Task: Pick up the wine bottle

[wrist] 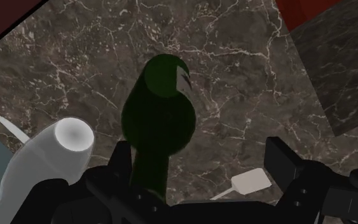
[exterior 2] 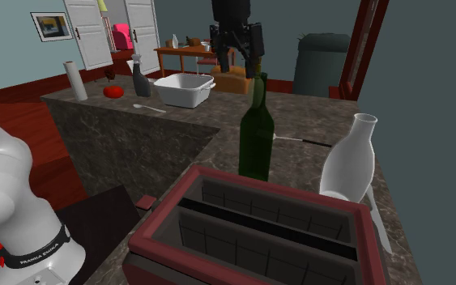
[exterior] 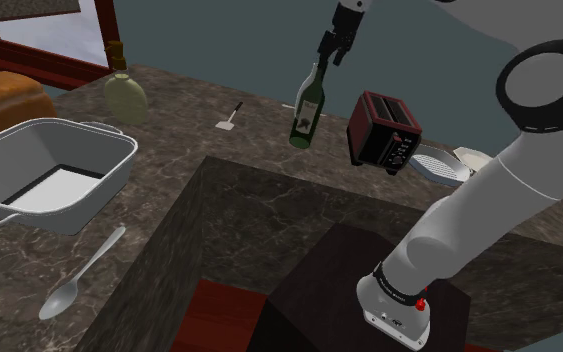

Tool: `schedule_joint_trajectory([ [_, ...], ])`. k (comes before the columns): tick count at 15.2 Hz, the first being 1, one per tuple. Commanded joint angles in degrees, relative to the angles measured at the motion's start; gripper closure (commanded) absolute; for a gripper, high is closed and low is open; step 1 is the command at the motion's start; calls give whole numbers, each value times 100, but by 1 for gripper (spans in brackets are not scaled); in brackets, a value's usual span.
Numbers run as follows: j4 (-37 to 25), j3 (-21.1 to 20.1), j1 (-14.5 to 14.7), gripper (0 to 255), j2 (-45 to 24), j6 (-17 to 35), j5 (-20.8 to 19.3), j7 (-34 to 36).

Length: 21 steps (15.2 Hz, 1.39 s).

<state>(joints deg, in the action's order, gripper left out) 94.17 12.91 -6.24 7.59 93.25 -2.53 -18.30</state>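
The dark marble counter [exterior: 169,160] spreads beneath the gripper [exterior: 334,47]. Straight under the tool stands the green wine bottle [exterior: 306,112], its base on the stone and its neck reaching up between the black fingers. In the wrist view the fingers [wrist: 279,162] stand well apart: the neck runs close by one of them and the other is clear of it, so the gripper is open and clasps nothing.

Well away from the gripper, on the side away from the stand, sits the white tub [exterior: 49,170], its pale floor showing. Just beside the gripper on the stand's side is the red toaster [exterior: 381,128] — the second exterior view looks down into its two dark slots [exterior 2: 258,231], whose insides the shoulder view does not show.

The wrist view adds a white bottle [wrist: 50,159] near the wine bottle. Far from the tool, by the counter's inner edge, lies a spoon [exterior: 79,275]. A small white spatula [wrist: 252,181] rests on the counter — on the side of the finger that stands clear
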Motion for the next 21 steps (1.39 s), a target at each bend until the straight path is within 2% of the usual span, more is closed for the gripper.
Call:
schedule_joint_trajectory([
  [1,-596,150,-86,0,-459,-144,152,-185],
  [3,-1156,259,-182,0,-869,-311,306,-332],
  [10,-353,235,-164,0,-662,293,246,-294],
  [12,-292,233,-163,0,-648,341,242,-292],
  [13,-303,240,-169,255,-658,338,246,-304],
  [21,-309,240,-169,255,-661,337,247,-305],
])
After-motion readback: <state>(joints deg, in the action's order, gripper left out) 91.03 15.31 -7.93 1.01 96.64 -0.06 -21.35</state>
